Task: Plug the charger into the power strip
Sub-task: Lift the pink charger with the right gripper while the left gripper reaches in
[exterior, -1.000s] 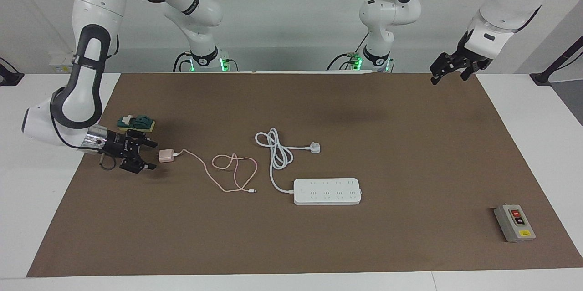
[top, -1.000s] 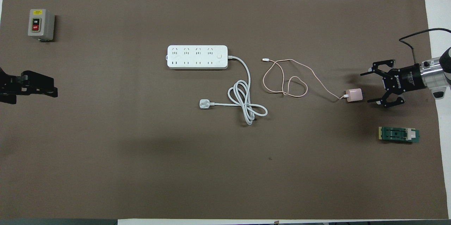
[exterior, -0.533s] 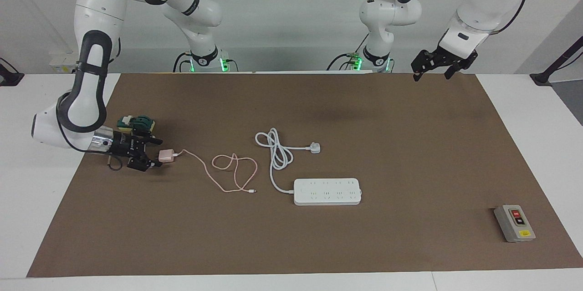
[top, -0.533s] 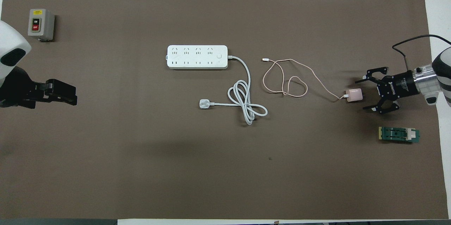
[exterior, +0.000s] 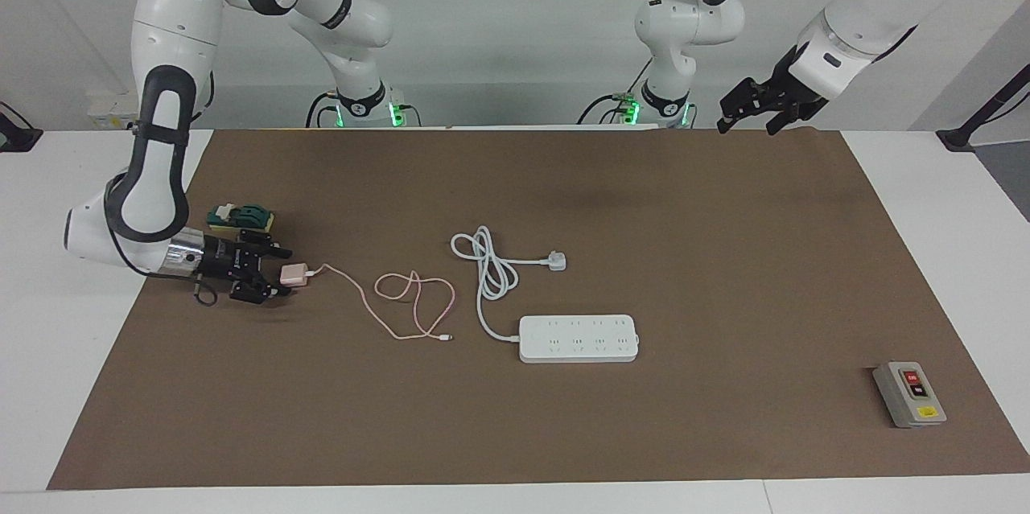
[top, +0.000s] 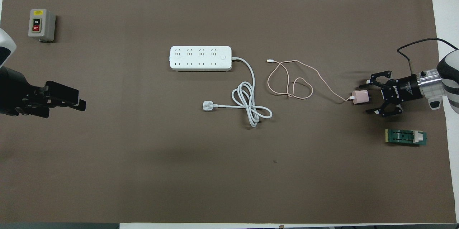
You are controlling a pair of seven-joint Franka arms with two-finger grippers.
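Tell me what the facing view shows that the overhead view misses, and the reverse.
Only the facing view shows both arms' bases, and the left gripper raised in the air. Only the overhead view shows the power strip's sockets plainly. Both show the right gripper open around the charger, beside the green block, and the grey box.

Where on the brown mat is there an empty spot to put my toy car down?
Bare mat runs along the robots' edge, and between power strip and grey switch box. It is crowded around charger, right gripper and green block.
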